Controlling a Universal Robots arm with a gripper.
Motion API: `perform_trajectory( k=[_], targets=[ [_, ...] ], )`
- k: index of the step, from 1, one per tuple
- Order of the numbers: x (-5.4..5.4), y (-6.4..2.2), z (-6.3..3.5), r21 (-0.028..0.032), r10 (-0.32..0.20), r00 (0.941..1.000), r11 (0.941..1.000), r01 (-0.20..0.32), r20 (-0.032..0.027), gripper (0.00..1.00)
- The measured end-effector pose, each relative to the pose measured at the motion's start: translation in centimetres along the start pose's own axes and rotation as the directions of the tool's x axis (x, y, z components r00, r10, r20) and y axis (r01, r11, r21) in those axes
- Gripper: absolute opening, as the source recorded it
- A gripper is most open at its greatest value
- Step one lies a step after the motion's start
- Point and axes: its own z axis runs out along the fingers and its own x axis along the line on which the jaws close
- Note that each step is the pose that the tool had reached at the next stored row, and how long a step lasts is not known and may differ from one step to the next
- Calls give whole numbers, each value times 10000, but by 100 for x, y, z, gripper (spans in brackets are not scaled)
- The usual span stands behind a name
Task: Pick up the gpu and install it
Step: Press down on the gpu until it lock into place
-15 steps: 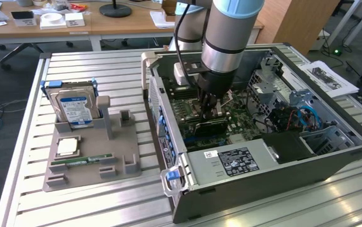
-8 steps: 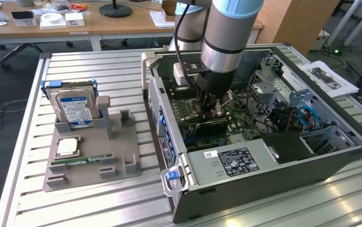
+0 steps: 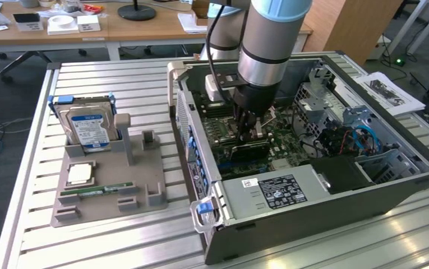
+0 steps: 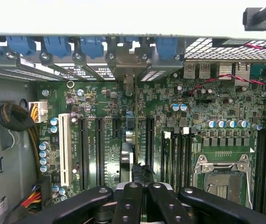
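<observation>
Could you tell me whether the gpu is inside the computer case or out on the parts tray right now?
Inside: the gpu stands on edge over the motherboard, under the shut pincer.

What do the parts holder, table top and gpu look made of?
Parts holder: matte grey-beige plastic, probably moulded or printed, with a dull, even surface.
Table top: bare aluminium slats, going by the silver sheen and grooves.
gpu: seen edge-on under the fingers, with a dark board and a grey bracket that looks like metal.
</observation>
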Motion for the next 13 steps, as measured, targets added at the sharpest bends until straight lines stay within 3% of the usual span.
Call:
perform_trajectory(
  k=[4, 13],
  targets=[
    [-2, 0, -15, 8, 2, 10000, 10000, -2, 18, 11],
    [-8, -4, -223, 1, 0, 10000, 10000, 0, 0, 11]
  ],
)
